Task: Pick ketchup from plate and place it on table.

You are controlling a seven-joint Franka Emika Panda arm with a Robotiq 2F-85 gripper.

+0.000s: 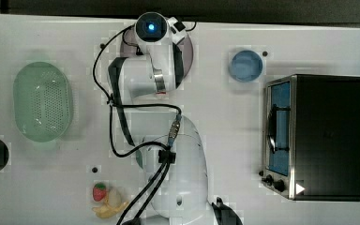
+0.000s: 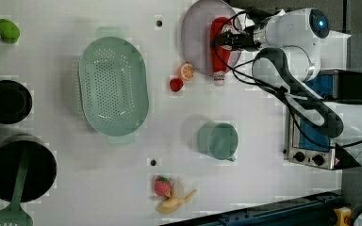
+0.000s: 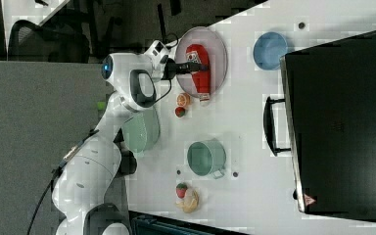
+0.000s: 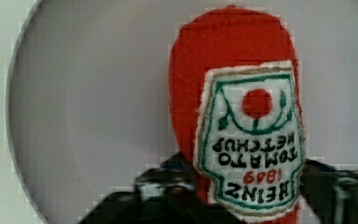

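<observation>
While the ketchup [image 2: 221, 49] overhangs the plate [image 2: 195, 33] rim, the claw [image 2: 222, 40] straddles it; grip unclear.

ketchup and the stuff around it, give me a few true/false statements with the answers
1. The ketchup lies on the plate with its cap end reaching past the rim. True.
2. The gripper is over the green basket. False: it is at the ketchup, a finger on each side of the bottle in the wrist view; the basket sits apart, to the left view's left.
3. The orange slice lies on the table just off the plate's rim. True.
4. The blue bowl holds a strawberry. False: the blue bowl looks empty, and the strawberry lies on the table by the banana.
5. The green cup stands on the plate. False: it stands on the table.
</observation>
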